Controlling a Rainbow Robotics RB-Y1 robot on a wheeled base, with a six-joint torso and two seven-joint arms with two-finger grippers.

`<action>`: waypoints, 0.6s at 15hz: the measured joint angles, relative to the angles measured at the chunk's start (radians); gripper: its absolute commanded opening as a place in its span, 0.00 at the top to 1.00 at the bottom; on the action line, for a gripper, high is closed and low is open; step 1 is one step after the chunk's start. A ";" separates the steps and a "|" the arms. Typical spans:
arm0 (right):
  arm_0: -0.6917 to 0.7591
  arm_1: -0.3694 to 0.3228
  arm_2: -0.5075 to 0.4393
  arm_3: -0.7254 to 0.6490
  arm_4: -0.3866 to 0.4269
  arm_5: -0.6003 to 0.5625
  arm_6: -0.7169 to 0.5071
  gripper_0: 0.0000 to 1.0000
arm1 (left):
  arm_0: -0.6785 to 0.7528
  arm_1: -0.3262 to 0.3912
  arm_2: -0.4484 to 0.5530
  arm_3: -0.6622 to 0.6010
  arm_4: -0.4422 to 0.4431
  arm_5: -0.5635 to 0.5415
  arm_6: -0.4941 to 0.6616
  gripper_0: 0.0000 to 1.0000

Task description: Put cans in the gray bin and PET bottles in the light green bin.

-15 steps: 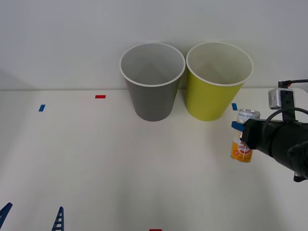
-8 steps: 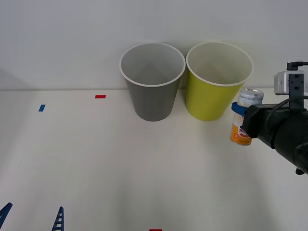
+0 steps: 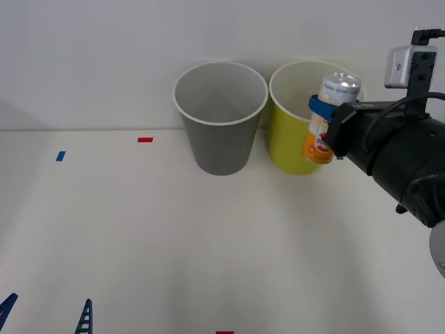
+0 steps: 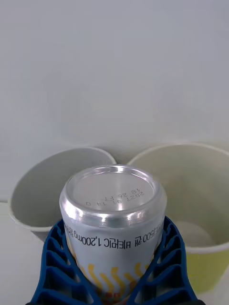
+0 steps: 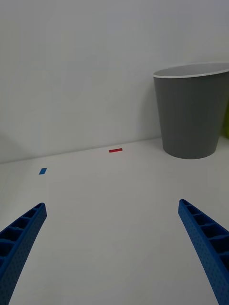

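My right gripper (image 3: pixel 325 117) is shut on the can (image 3: pixel 328 117), an orange-and-white drink can with silver ends, held in the air in front of the light green bin (image 3: pixel 292 142) at rim height. The right wrist view shows the can's silver end (image 4: pixel 112 193) between blue fingers (image 4: pixel 57 259), with the gray bin (image 4: pixel 45 193) and the light green bin (image 4: pixel 205 190) behind it. The gray bin (image 3: pixel 220 132) stands left of the green one, their rims almost touching. My left gripper (image 5: pixel 114 248) is open, well above the table's near left, its fingertips (image 3: pixel 83 316) at the front view's lower edge.
The two bins stand against a white wall at the back of the white table (image 3: pixel 174 236). Small tape marks lie on it: red (image 3: pixel 144 139), blue (image 3: pixel 60 156), and red (image 3: pixel 224 332) at the near edge. The gray bin (image 5: pixel 193 114) shows beyond the left fingers.
My right gripper has lifted the can from low at the table's right up and to the left, so it now hangs in front of the light green bin. The left arm has not moved.
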 measured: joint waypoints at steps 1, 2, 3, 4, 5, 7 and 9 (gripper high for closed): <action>-0.022 0.003 0.017 0.015 0.007 -0.029 -0.001 1.00 | 0.000 0.000 0.000 0.000 0.000 0.000 0.000 0.05; -0.049 0.008 0.031 0.030 0.017 -0.049 0.000 1.00 | 0.000 0.000 0.000 0.000 0.000 0.000 0.000 0.05; -0.079 0.015 0.037 0.042 0.025 -0.051 0.002 1.00 | 0.000 0.000 0.000 0.000 0.000 0.000 0.000 0.05; -0.117 0.027 0.041 0.058 0.033 -0.052 0.004 1.00 | 0.000 0.000 0.000 0.000 0.000 0.000 0.000 0.05; -0.151 0.037 0.046 0.077 0.042 -0.052 0.005 1.00 | 0.000 0.000 0.000 0.000 0.000 0.000 0.000 0.05; -0.211 0.047 0.051 0.118 0.059 -0.052 0.008 1.00 | 0.000 0.000 0.000 0.000 0.000 0.000 0.000 0.05; -0.257 0.051 0.058 0.155 0.075 -0.053 0.013 1.00 | 0.000 0.000 0.000 0.000 0.000 0.000 0.000 0.05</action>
